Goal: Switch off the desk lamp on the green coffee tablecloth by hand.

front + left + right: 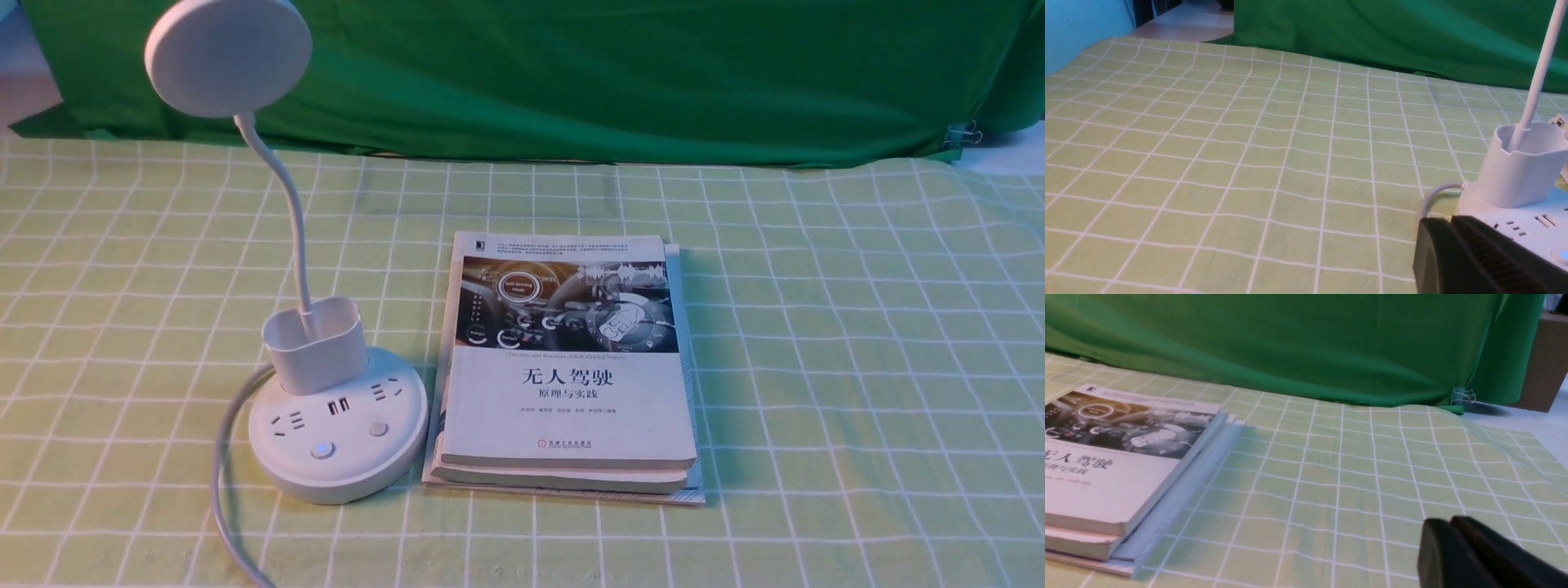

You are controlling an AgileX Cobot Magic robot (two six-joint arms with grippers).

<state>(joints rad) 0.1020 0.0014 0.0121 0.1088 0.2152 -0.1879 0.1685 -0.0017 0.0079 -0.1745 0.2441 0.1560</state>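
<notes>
The white desk lamp [339, 433] stands on the green coffee tablecloth [816, 343] at the front left, with its disc head [229, 55] raised on a bendy neck. Its left button [322, 450] glows faint blue and the right button [377, 428] is unlit. Neither arm shows in the front view. In the left wrist view my left gripper [1449, 222] is shut and empty, just short of the lamp base [1531, 224], near the glowing button [1562, 255]. In the right wrist view my right gripper [1447, 524] is shut and empty above bare cloth.
A stack of books [567, 367] lies right beside the lamp base, also seen in the right wrist view [1114, 465]. The lamp's white cable [224, 490] runs off the front edge. A dark green backdrop [571, 73] hangs behind, held by a clip [963, 133].
</notes>
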